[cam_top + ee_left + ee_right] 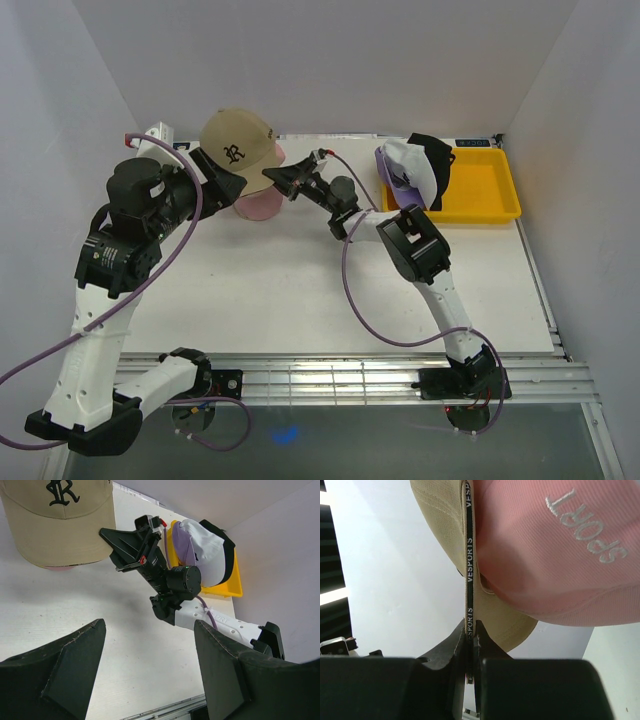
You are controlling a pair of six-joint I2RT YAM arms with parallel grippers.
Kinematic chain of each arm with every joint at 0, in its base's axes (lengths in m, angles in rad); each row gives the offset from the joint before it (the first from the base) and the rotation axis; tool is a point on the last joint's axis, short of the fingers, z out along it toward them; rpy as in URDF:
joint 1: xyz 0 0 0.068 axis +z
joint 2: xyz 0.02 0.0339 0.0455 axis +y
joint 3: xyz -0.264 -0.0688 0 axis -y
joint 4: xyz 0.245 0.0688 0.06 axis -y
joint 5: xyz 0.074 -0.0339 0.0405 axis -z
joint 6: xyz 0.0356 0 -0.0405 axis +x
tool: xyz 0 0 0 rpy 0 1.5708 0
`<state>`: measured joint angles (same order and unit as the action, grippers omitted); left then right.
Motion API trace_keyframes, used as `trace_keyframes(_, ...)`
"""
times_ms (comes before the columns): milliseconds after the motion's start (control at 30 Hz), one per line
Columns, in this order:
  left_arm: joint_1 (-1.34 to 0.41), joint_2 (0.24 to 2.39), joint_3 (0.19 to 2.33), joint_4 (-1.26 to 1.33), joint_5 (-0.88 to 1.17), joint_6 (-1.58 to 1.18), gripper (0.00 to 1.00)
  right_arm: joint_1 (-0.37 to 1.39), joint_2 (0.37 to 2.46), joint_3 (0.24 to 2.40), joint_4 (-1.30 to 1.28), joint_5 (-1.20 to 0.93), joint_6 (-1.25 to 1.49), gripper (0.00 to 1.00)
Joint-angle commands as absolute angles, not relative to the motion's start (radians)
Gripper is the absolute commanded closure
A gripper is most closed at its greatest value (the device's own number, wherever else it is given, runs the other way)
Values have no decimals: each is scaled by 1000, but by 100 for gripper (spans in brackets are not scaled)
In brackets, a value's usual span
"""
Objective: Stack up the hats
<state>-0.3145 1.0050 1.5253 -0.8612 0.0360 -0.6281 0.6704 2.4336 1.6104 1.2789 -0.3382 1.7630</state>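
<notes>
Over at about eleven o'clock on the table [260, 290], the tan cap [238, 140] with the dark "R" is held up over the pink cap [258, 205]. It covers most of the pink one, so only a pink patch shows at its five o'clock side. The right arm [420, 250] reaches across from three o'clock, and its jaws are pressed together on the tan cap's lower edge, pinching the thin rim with its black lettered band. Close up, the pink crown with "SPORT" stitched on it lies just beside that pinch. The left arm [120, 250] comes in from eight o'clock with its jaws spread wide and holding nothing, close by the tan cap's near-left side. Whether they touch the fabric I cannot tell. At two o'clock the yellow tray [490, 200] holds the white cap [412, 160], the purple cap [400, 182] and the black cap [438, 160], nested together and tipped on edge at its left end.
</notes>
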Motion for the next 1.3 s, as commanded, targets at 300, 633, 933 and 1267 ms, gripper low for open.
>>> trace_keyframes(300, -318, 994, 1514, -867, 28, -614, 18, 681, 2385, 1442, 1584, -267, 1687, 92)
trace_keyframes(633, -318, 1006, 1511, -867, 26, -609, 18, 684, 2440, 1394, 1620, -235, 1704, 92)
trace_keyframes(933, -318, 1025, 1508, -864, 26, -609, 18, 683, 2476, 1338, 1631, -221, 1738, 92)
trace_keyframes(1267, -318, 1029, 1508, -862, 28, -607, 18, 683, 2476, 1330, 1546, -244, 1729, 92)
